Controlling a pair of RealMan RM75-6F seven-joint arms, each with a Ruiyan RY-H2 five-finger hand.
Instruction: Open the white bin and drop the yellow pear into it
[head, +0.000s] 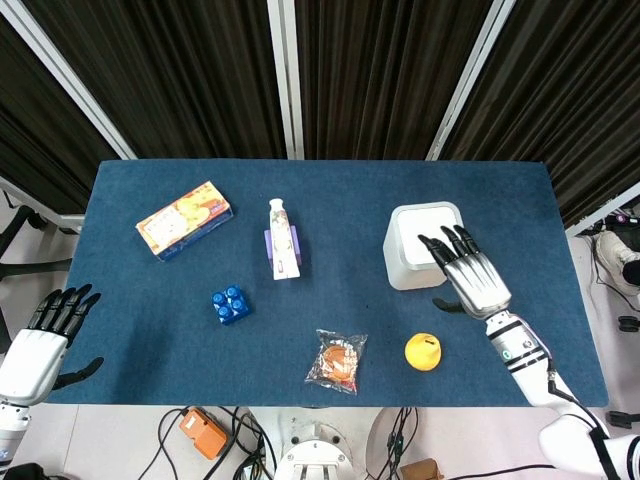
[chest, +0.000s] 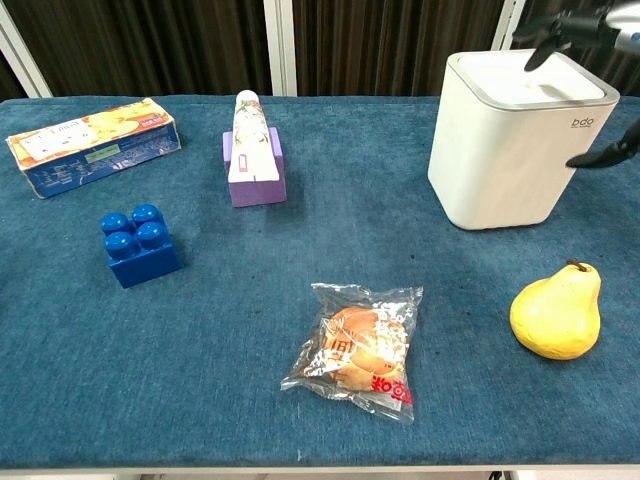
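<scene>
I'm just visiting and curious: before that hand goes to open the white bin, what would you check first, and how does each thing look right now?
1. White bin lid closed and nothing lying on it: ok, only fingers are above it.
2. Right hand empty, fingers spread: ok.
3. Right hand actually touching the lid: cannot tell; it sits over the bin's near right corner.
4. Yellow pear free to pick up, upright on the table near the bin: ok.
5. Left hand out of the way: ok, open off the table's left edge.
6. Snack bag away from the bin and pear: ok.
</scene>
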